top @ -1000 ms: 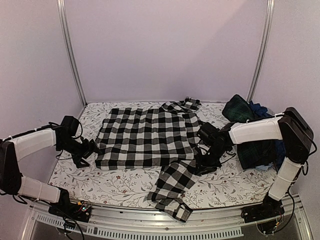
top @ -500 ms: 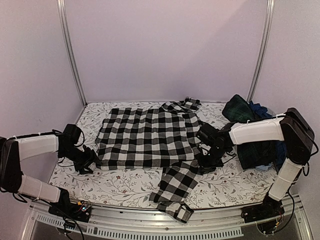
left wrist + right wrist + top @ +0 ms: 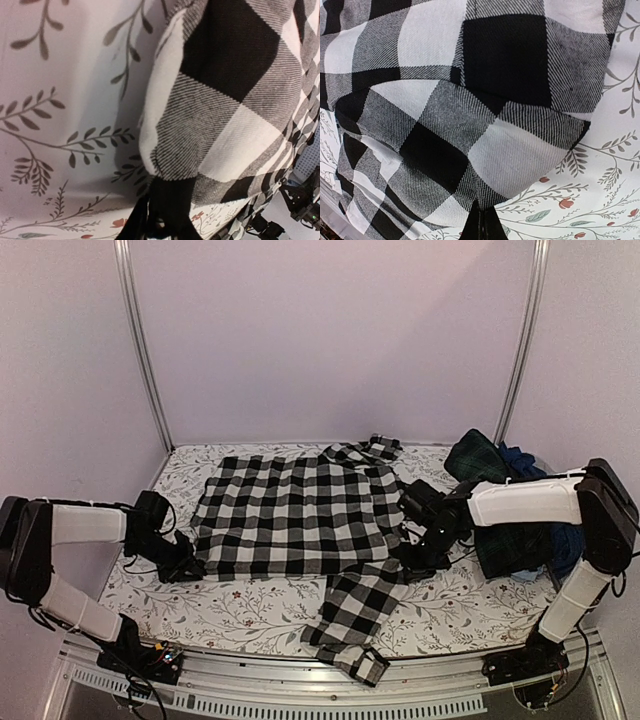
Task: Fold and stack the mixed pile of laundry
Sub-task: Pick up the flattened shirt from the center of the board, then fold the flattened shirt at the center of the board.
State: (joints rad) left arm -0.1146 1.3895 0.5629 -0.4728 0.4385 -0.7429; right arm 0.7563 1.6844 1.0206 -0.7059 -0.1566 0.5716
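The black-and-white checked shirt (image 3: 290, 515) lies spread flat mid-table, one sleeve (image 3: 350, 630) trailing to the front edge. My left gripper (image 3: 188, 562) is low at the shirt's near left corner. In the left wrist view that gripper (image 3: 165, 220) is shut, with the shirt's hem corner (image 3: 220, 125) pinched in its fingers. My right gripper (image 3: 410, 558) sits at the near right hem. The right wrist view shows it (image 3: 481, 227) shut on a fold of the shirt (image 3: 470, 100). The rest of the laundry pile (image 3: 510, 510), topped by a dark green plaid garment (image 3: 480, 460), is heaped at the right.
The floral table covering (image 3: 250, 610) lies under everything. A metal rail (image 3: 330, 695) runs along the front edge. Two upright posts (image 3: 145, 350) stand at the back corners before the wall. My right forearm (image 3: 520, 502) crosses in front of the heap.
My left gripper moved right to the shirt's near left corner and closed on it. My right gripper closed on the near right hem and shifted slightly right.
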